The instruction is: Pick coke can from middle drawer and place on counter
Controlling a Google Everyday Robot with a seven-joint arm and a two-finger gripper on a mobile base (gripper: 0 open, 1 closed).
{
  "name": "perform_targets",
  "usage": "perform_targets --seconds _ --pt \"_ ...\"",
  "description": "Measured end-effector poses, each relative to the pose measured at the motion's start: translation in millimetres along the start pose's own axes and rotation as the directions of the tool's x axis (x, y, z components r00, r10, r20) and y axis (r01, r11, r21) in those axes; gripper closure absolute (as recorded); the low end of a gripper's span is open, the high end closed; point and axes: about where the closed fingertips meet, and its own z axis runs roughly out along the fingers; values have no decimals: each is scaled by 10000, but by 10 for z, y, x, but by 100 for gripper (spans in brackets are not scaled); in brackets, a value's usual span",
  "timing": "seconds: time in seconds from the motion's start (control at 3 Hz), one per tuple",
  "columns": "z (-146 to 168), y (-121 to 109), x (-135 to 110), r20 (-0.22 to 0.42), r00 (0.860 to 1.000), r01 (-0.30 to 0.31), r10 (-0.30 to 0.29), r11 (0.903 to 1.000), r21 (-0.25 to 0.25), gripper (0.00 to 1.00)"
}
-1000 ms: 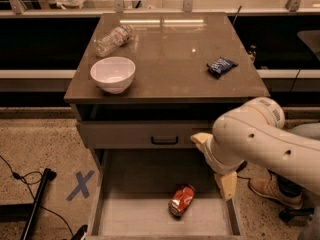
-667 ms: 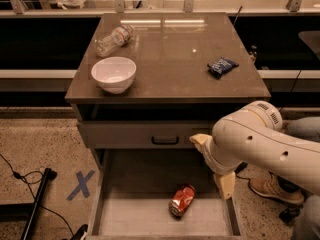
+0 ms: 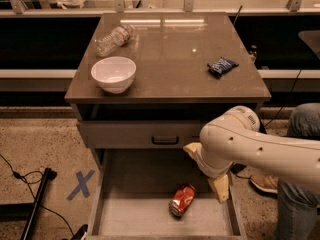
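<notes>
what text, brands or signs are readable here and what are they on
"X": blue tape mark on the floor.
Coke can in the middle drawer: white markings, too blurred to read.
Clear bottle label: too blurred to read.
Blue packet on the counter: unreadable.
Gripper, over the drawer's right side: no text.

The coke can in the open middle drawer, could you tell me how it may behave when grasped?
The coke can lies on its side on the flat floor of the middle drawer, so a nudge would likely roll it. It looks dented, so probably empty, light and easily crushed. The gripper hangs close beside it.
</notes>
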Motion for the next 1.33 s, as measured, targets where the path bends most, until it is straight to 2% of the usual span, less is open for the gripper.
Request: perform_targets --seconds 0.33,0.67,1.0,1.33 --pt "801 121 -94 489 9943 973 -944 9934 -600 0" --pt "1301 116 -177 971 9838 1543 -1506 9875 -317 0" --pt "1740 101 -204 1755 9678 1806 -1804 9834 150 0" --pt "2102 98 -248 2435 9448 2206 -2190 9751 213 0"
